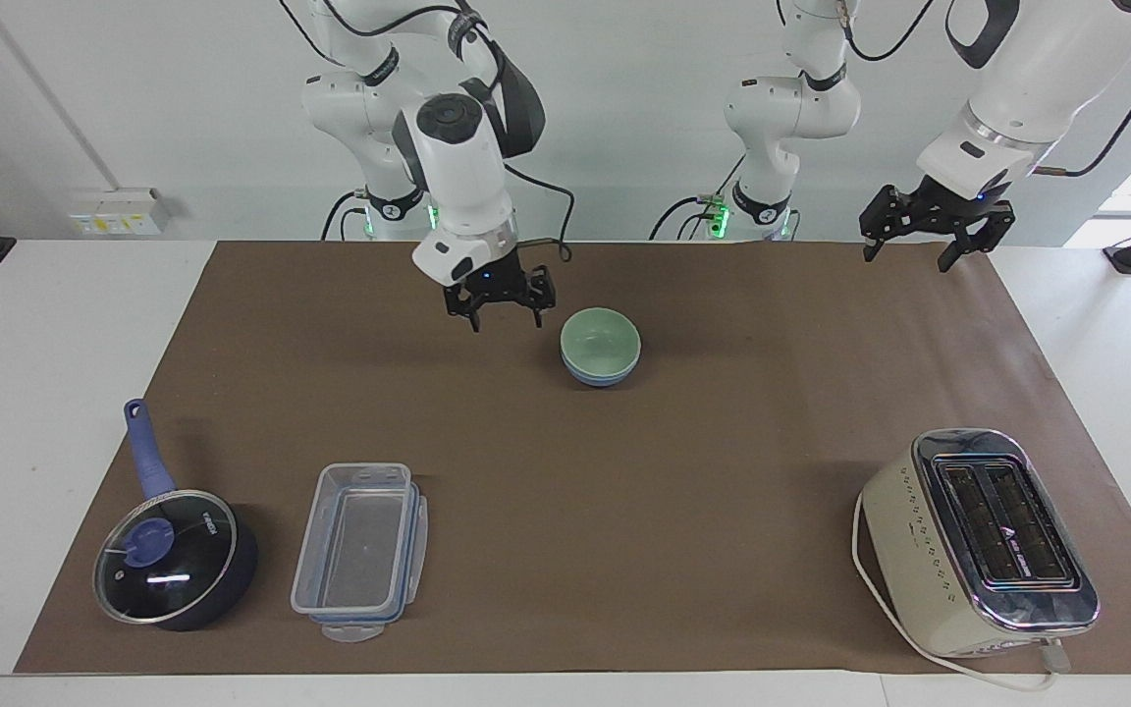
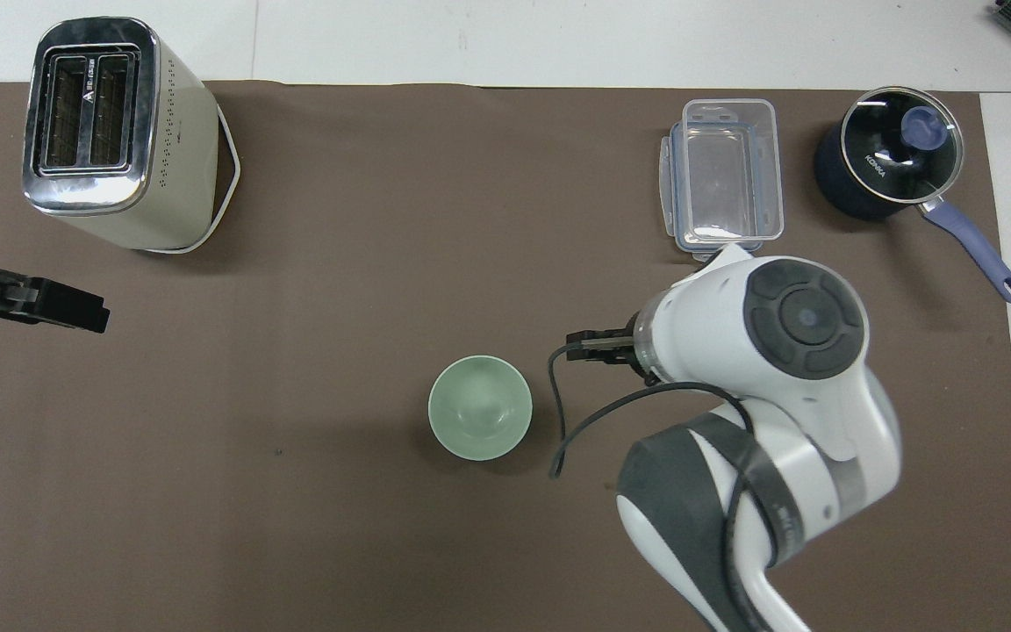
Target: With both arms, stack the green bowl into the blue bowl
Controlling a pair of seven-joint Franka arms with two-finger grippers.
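Note:
The green bowl sits nested in the blue bowl on the brown mat, near the robots' edge at mid-table. In the overhead view only the green bowl shows; the blue bowl is hidden under it. My right gripper is open and empty, raised over the mat beside the bowls toward the right arm's end, clear of them. In the overhead view its wrist covers most of the right gripper. My left gripper is open and empty, and waits raised over the mat's corner at the left arm's end; it also shows in the overhead view.
A cream toaster with its cord stands far from the robots at the left arm's end. A clear plastic container and a dark blue saucepan with glass lid stand far from the robots at the right arm's end.

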